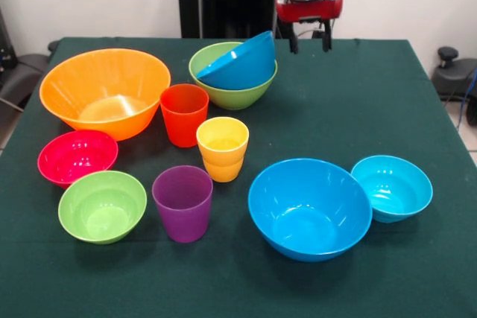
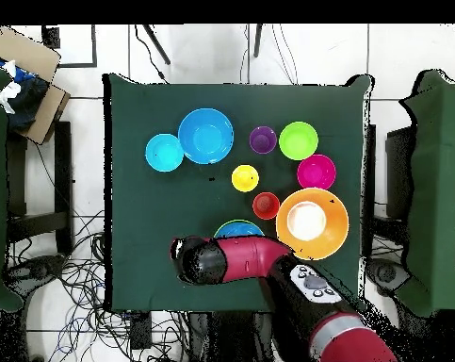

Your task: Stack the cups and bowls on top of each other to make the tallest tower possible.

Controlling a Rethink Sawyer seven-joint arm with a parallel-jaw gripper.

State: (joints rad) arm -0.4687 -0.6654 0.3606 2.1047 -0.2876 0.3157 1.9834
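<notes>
Dark green table (image 1: 417,258) with a bunch of stuff sitting on it. Using the yellow cup (image 1: 222,147) as the anchor: orange-red cup (image 1: 183,113) just behind-left, purple cup (image 1: 182,202) in front-left, big blue bowl (image 1: 309,208) front-right, small light-blue bowl (image 1: 392,187) beyond that. Huge orange bowl (image 1: 105,91), pink bowl (image 1: 77,156) and small green bowl (image 1: 102,205) off left. Medium green bowl (image 1: 257,88) behind.

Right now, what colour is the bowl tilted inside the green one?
Blue bowl, resting tilted in the green bowl; clearest in the front view.

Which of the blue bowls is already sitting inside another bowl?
The large blue bowl at the back, resting tilted inside the medium green bowl. The other large blue bowl and small light-blue bowl stand directly on the table.
</notes>
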